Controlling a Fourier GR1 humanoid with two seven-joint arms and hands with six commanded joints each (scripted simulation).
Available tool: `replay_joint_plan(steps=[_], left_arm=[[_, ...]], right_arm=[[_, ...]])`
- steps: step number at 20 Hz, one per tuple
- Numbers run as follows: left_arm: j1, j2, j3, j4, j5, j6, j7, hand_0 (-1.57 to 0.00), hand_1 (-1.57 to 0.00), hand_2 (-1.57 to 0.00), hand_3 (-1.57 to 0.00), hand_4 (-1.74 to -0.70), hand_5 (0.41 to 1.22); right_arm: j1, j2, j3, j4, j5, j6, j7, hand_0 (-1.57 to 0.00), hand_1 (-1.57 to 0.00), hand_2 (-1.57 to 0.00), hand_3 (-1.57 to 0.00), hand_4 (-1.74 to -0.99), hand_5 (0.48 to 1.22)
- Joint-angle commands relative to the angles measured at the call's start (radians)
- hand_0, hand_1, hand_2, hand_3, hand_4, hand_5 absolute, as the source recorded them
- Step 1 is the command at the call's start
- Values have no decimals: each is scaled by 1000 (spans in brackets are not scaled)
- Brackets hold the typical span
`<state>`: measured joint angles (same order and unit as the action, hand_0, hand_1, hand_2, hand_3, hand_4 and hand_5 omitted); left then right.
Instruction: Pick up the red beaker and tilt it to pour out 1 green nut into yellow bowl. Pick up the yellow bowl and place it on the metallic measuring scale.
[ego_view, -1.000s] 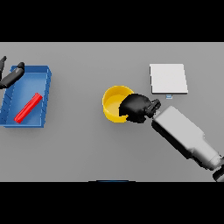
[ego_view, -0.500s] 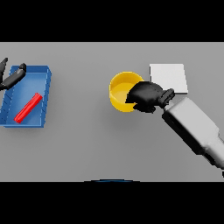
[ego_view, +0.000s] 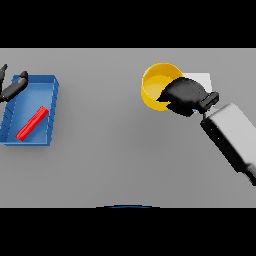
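Note:
The yellow bowl (ego_view: 155, 84) is held off the table by my right hand (ego_view: 184, 96), whose fingers are curled over its right rim. The bowl is tipped and sits just left of the white metallic scale (ego_view: 204, 79), which is mostly hidden behind the hand. I cannot see a green nut in the bowl. The red beaker (ego_view: 32, 122) lies on its side in the blue tray (ego_view: 52, 110) at the left. My left hand (ego_view: 12, 87) hovers at the tray's far left corner with relaxed fingers, holding nothing.
The blue tray stands at the left edge of the grey table (ego_view: 110, 160).
My right hand has carried the yellow bowl up and to the right, from mid-table toward the scale, which it now covers in part. The left hand and the beaker have barely moved.

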<state>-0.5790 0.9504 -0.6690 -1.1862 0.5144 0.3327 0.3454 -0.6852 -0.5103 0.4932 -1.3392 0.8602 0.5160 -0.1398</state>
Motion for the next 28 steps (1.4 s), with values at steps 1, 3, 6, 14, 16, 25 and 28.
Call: replay_joint_plan(steps=[1,3,6,14,16,25,28], left_arm=[[-2,1,-2,-1,0,-3,6,1,1,1,1,-729,715],[3,11,0,-10,3,-1,19,1,1,1,1,-729,717],[2,7,0,-15,10,-5,30,1,1,1,1,-735,727],[-1,20,-8,-21,-1,0,61,1,1,1,1,-720,720],[8,26,-3,-33,7,-1,54,1,1,1,1,-724,714],[13,17,-13,-31,-4,12,56,1,1,1,1,-727,712],[20,18,-12,-36,2,6,50,1,1,1,1,-729,717]], right_arm=[[-2,-9,-13,20,-1,-17,-7,-1568,-1570,-1536,-1153,-1741,1221],[-4,-28,-34,59,-2,-34,-11,-1569,-1571,-1534,-1151,-1741,1221],[-20,-34,-57,141,7,-93,-26,-1570,-1571,-1539,-1145,-1741,1221],[-52,-24,-93,377,30,-216,-50,-1571,-1571,-1487,-1195,-1741,1221],[-72,-15,-104,460,40,-237,-49,-1571,-1571,-1464,-1268,-1741,1221],[-119,31,-155,616,28,-225,-82,-1417,-1571,-1363,-1487,-1741,1221],[-116,35,-160,614,29,-213,-84,-1332,-1459,-1423,-1198,-1741,1221]])
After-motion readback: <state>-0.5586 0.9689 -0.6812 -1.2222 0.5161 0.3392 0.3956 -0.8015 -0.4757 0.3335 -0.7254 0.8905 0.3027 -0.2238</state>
